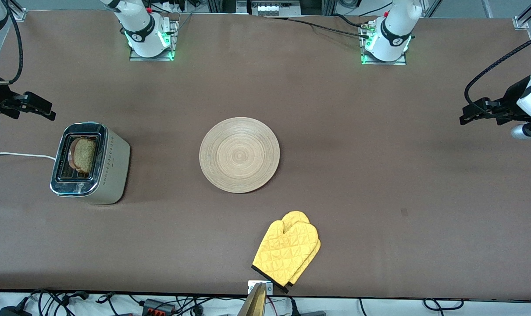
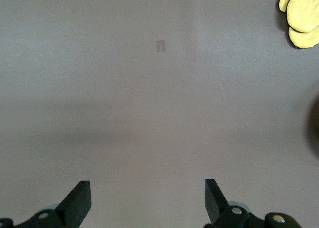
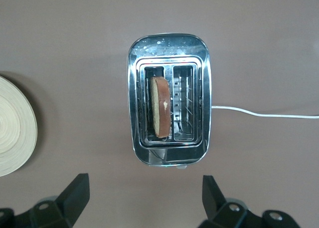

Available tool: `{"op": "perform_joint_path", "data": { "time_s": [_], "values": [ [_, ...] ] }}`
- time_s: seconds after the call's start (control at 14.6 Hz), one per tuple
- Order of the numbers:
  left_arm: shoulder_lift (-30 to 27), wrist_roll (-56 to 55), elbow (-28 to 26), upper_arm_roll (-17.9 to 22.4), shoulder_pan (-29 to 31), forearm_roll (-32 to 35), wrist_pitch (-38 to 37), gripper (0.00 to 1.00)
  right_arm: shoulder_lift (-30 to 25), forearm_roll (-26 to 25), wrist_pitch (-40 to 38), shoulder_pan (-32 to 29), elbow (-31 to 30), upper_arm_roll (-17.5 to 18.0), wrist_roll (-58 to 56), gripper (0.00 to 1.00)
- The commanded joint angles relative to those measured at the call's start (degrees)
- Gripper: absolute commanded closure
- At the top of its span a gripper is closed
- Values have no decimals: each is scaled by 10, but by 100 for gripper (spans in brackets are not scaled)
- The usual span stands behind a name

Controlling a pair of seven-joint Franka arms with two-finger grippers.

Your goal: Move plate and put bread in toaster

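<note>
Oven mitt lies nearest front camera, not in play.

Plate mid-table, between both grippers, well apart from each. Wood, stiff, light, but flat and low, so rim is probably only place to pinch.

Bread stands in toaster slot, directly under right gripper, which hovers with jaws spread, empty. Slice soft, crumbly; crust edge best grip.

Left gripper released too, waits over bare table.

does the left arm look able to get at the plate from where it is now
Probably yes: the left hand is open over bare table, and nothing lies between it and the plate; the yellow mitt sits nearer the camera.
</note>
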Motion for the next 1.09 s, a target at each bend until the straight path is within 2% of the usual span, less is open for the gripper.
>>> {"op": "perform_joint_path", "data": {
  "time_s": [0.0, 1.03],
  "values": [
    [5, 0, 13, 1, 4, -11, -10, 0, -7, -1, 5, -14, -3, 12, -7, 0],
    [6, 1, 12, 1, 9, -12, -10, 0, -9, 6, -5, -32, -1, 24, 7, 0]
  ]
}}
